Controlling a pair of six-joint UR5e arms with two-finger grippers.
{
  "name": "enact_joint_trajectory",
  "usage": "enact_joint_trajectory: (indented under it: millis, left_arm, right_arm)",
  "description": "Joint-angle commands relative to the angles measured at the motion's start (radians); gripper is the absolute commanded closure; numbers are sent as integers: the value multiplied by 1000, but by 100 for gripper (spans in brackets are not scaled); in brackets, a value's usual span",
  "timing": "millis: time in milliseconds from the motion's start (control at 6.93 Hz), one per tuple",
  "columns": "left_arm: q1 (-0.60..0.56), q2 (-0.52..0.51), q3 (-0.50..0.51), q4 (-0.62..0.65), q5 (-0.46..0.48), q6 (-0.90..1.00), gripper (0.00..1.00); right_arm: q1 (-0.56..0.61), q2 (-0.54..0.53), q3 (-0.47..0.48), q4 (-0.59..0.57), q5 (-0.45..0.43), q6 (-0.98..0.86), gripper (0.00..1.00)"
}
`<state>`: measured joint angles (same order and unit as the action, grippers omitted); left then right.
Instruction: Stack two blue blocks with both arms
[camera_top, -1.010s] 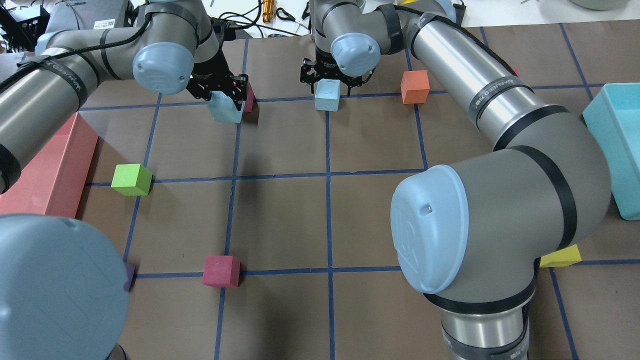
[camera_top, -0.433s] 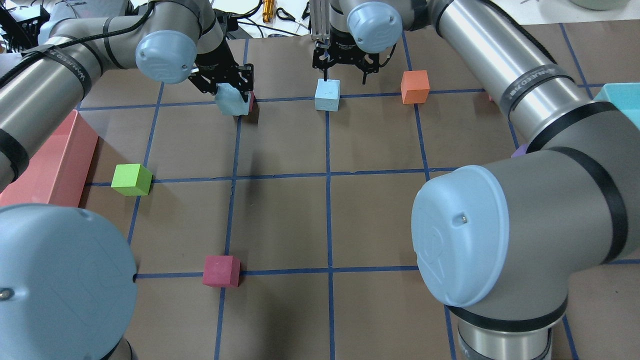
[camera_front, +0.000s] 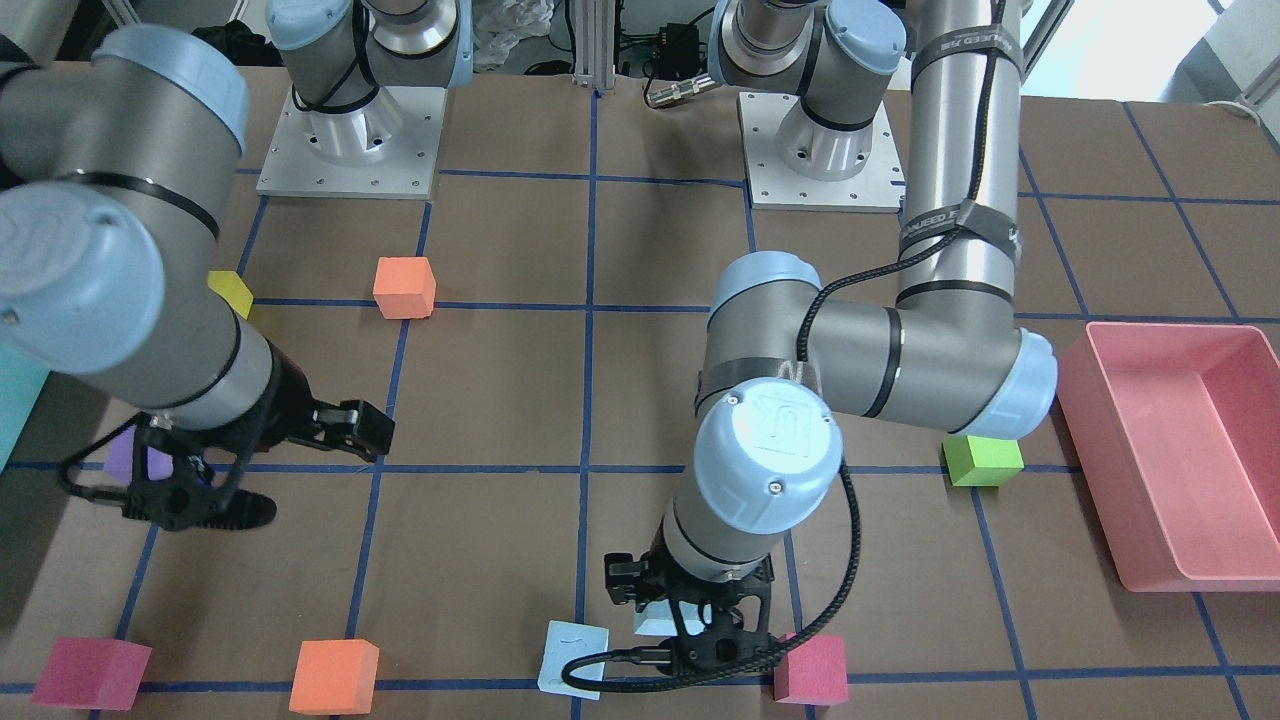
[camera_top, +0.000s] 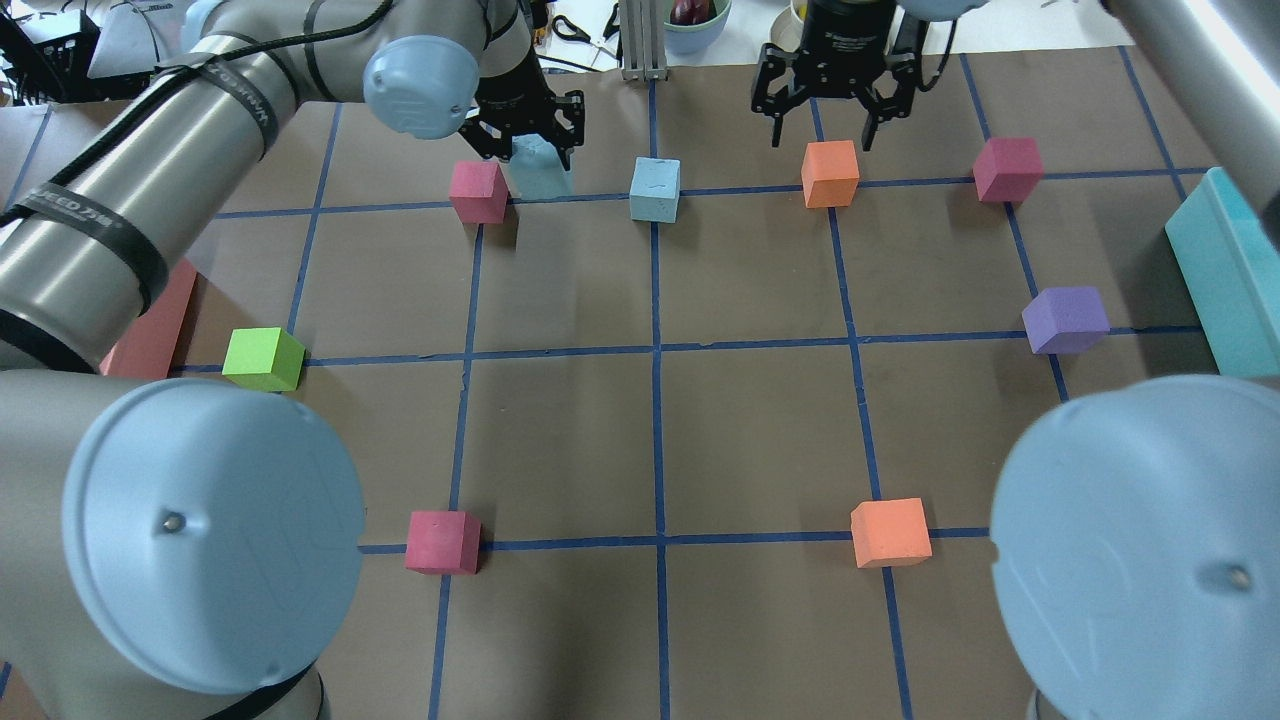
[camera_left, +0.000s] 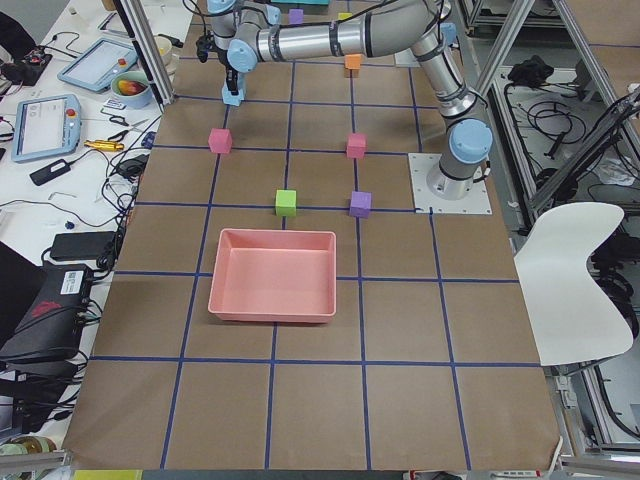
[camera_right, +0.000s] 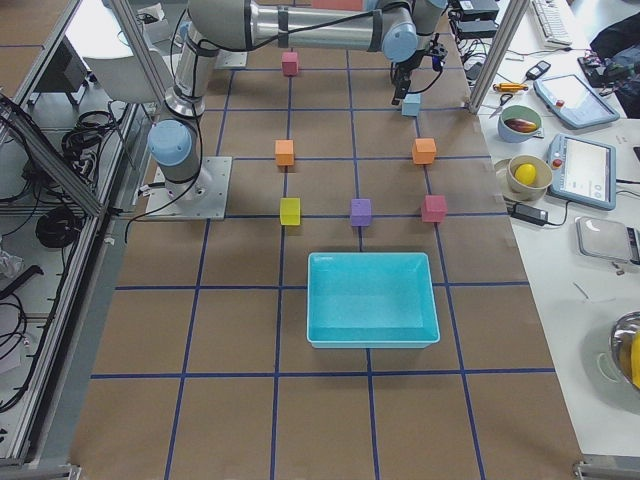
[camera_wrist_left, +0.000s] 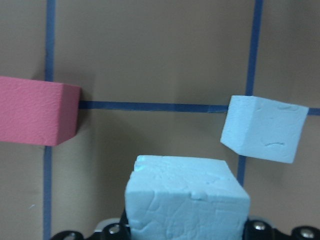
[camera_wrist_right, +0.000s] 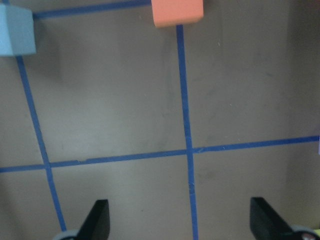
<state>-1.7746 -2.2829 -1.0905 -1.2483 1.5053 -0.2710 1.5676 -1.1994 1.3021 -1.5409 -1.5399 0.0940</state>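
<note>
Here we find the left end effector (camera_top: 530, 150) clamped on the held blue block (camera_wrist_left: 186, 197) at the far side of the counter (camera_top: 560, 440). In the overhead view this block hangs between a crimson block (camera_top: 478, 190) on its left and the loose blue block (camera_top: 655, 188) on its right, touching neither. We can say for sure that it clears the counter. In the left wrist view the held block fills the lower middle, with the loose one up and to the right and the crimson one at the left edge.

The loose blue block sits flat on the counter, on a crossing of the blue tape lines, with nothing gripping it.

The right end effector (camera_top: 823, 137) hovers further right, near an orange block (camera_top: 830, 173). Its fingers (camera_wrist_right: 97, 220) stand wide apart with only bare counter and tape between them. In the right wrist view the orange block lies at the top edge and a corner of the loose blue block at the top left.

Well apart from these lie a green block (camera_top: 263, 358), a purple block (camera_top: 1066, 319), a teal bin (camera_top: 1235, 270) at the right edge and a pink bin (camera_front: 1170, 450) on the robot's left.
</note>
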Motion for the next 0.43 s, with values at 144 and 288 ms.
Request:
enact_joint_trajectory:
  millis: [144,288]
  left_arm:
    - [-71,-87,105,9,7,-94,100]
    - [-71,-105,128,10,7,-94,100]
  right_arm:
    - [-49,-279,244,4,-19,-63,0]
    - [-47,-328,273,15,-17,-24,0]
